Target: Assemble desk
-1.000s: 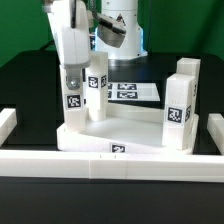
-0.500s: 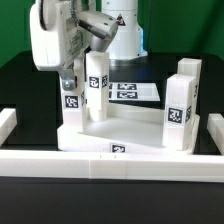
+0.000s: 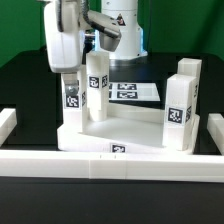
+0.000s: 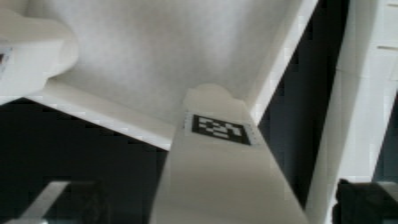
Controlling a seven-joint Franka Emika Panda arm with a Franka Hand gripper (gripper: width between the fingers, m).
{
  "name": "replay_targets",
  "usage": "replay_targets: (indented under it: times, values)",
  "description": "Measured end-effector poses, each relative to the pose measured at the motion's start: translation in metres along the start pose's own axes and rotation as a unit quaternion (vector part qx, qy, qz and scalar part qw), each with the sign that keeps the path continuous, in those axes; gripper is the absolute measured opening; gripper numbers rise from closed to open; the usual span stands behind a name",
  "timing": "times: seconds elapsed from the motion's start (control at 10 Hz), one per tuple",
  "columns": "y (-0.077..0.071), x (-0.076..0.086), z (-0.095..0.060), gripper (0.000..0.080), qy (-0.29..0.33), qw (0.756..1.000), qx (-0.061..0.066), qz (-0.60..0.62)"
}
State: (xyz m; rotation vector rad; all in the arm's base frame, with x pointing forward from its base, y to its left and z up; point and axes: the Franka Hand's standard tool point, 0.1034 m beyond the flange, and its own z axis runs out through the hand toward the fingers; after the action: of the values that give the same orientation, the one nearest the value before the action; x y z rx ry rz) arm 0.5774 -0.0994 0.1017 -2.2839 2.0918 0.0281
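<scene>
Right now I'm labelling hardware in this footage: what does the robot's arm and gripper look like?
In the exterior view the arm is glossy white with rounded, bulbous joint housings and dark seams. The gripper has a boxy white body with grey fingers below. No cables or markings are clear enough to make out.

One tabletop (image 3: 125, 135), with four legs standing on it: two (image 3: 73, 95) (image 3: 97, 78) just beside the tool (image 3: 70, 70), two (image 3: 178, 112) (image 3: 187, 80) well apart from it.
</scene>
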Motion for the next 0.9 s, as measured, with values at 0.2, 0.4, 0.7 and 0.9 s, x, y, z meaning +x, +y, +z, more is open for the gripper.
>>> replay_targets:
  times: [0.2, 0.4, 0.7, 0.9]
  values:
    - [0.0001, 0.0001, 0.0002, 0.0645, 0.0, 0.998, 0.0, -0.063]
    - [0.0001, 0.0001, 0.0002, 0.0649, 0.0, 0.993, 0.0, -0.118]
    - [0.0002, -0.0021, 0.0003, 0.0649, 0.013, 0.965, -0.013, -0.262]
    - [-0.0002, -0.0063, 0.001, 0.0649, 0.019, 0.936, -0.023, -0.35]
